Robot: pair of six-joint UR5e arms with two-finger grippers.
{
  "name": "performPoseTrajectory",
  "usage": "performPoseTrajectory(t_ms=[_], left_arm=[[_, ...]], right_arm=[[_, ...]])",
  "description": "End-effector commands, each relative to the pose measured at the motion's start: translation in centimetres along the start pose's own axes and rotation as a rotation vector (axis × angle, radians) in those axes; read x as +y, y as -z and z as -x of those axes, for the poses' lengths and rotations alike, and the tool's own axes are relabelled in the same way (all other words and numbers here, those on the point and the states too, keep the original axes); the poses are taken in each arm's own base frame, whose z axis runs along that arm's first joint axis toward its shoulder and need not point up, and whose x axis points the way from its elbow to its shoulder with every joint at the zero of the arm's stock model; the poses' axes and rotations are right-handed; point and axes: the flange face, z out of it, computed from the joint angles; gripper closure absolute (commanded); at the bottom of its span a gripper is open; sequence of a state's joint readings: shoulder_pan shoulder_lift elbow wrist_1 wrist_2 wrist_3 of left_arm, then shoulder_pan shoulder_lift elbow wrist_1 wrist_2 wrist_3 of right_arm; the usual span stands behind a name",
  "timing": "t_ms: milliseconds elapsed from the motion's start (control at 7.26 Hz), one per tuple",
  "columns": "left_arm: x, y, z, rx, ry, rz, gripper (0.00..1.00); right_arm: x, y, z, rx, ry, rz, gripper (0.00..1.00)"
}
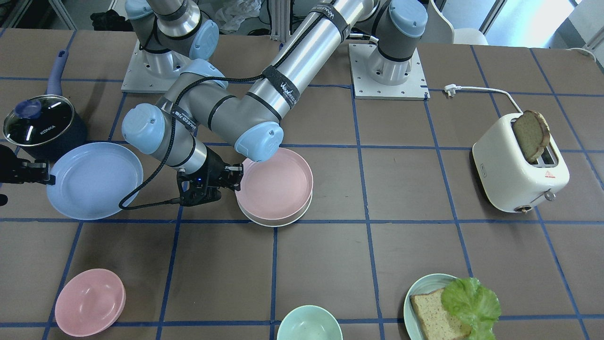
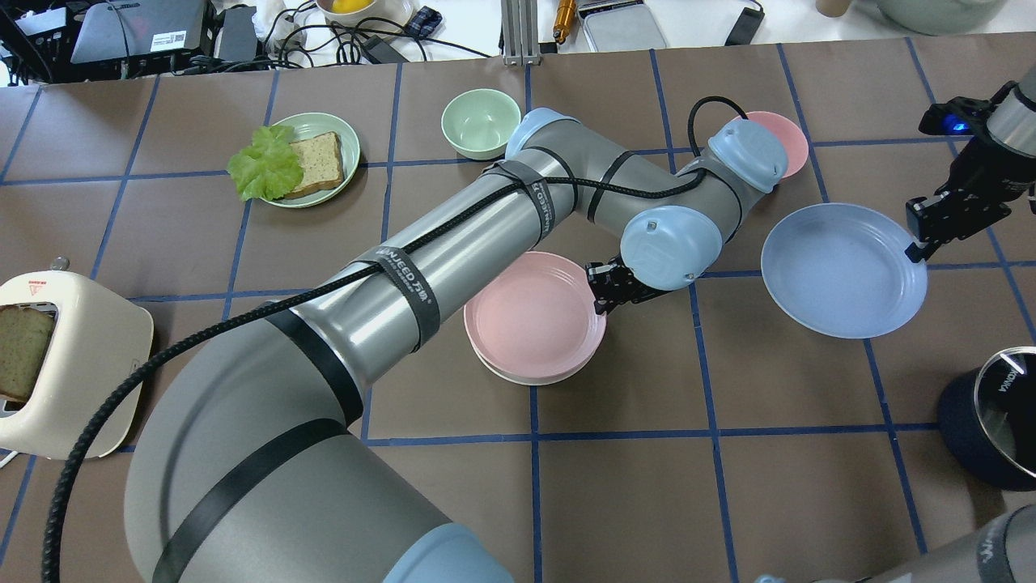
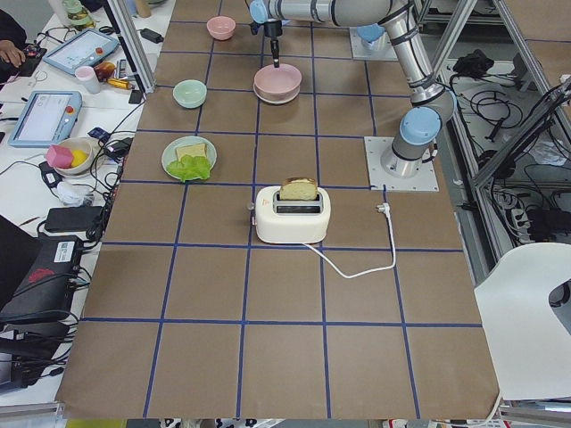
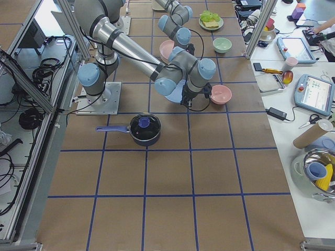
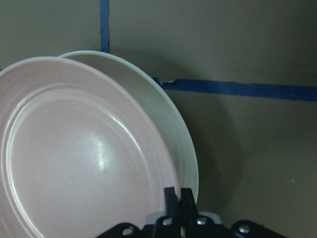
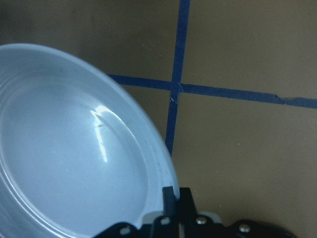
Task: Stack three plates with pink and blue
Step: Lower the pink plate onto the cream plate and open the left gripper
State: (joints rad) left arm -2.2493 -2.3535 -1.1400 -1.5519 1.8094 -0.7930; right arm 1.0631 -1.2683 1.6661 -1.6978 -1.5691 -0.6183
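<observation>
A: Front-facing first. Where?
B: Shows pink plate [image 1: 276, 184] held just above cream plate [image 1: 282, 223], slightly off-centre, mid tabletop [image 1: 401, 189]. Shows blue plate [image 1: 94, 182] well apart, beside a pot [image 1: 40, 125]. Left tool [image 1: 239, 178]: pinched onto the pink rim. Right tool [image 1: 47, 178]: clamped onto the blue rim.

A: Overhead?
B: Same layout. Hides most of left tool [image 2: 599, 298] under left arm [image 2: 672, 243]. Can't tell lifted or resting for blue plate [image 2: 842, 271].

A: Side views?
B: Too small to judge either grip. Left-end view: no blue plate in sight. Right-end view: buries it behind right arm [image 4: 172, 78].

A: Wrists?
B: Left wrist: shows fingers [image 5: 171, 198] nearly together over pink plate [image 5: 84, 163] edge, cream plate [image 5: 163, 114] peeking out behind. Looks like pink alone, not both rims. Right wrist: same pinch by right tool [image 6: 177, 198] on blue plate [image 6: 74, 163] rim.

A: Handling?
B: Probably light, stiff, smooth plastic; not fragile. Best taken at the raised rim, as here. Likely to droop or slip from so thin an edge pinch, so worth carrying level and slow.
</observation>
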Motion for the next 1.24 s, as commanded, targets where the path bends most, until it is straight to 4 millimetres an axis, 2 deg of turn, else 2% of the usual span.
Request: performPoseTrajectory(t_ms=[0,826,964,1101], left_arm=[[-0.22,-0.5,-0.21,0.007,0.004,-0.003,1.0],[-0.59,-1.07,-0.01,0.006,0.011,0.007,1.0],[-0.78,-1.1,-0.2,0.008,0.018,0.004,0.78],[-0.92,-1.26,-0.4,0.009,0.036,0.003,0.27]], right_arm=[[0.03,0.05,0.05,-0.001,-0.003,-0.004,1.0],[0.03,-0.34,0.05,-0.006,-0.006,0.004,1.0],[0.05,-0.27,0.09,-0.007,-0.006,0.002,1.0],[0.01,-0.33,0.06,-0.007,-0.005,0.002,1.0]])
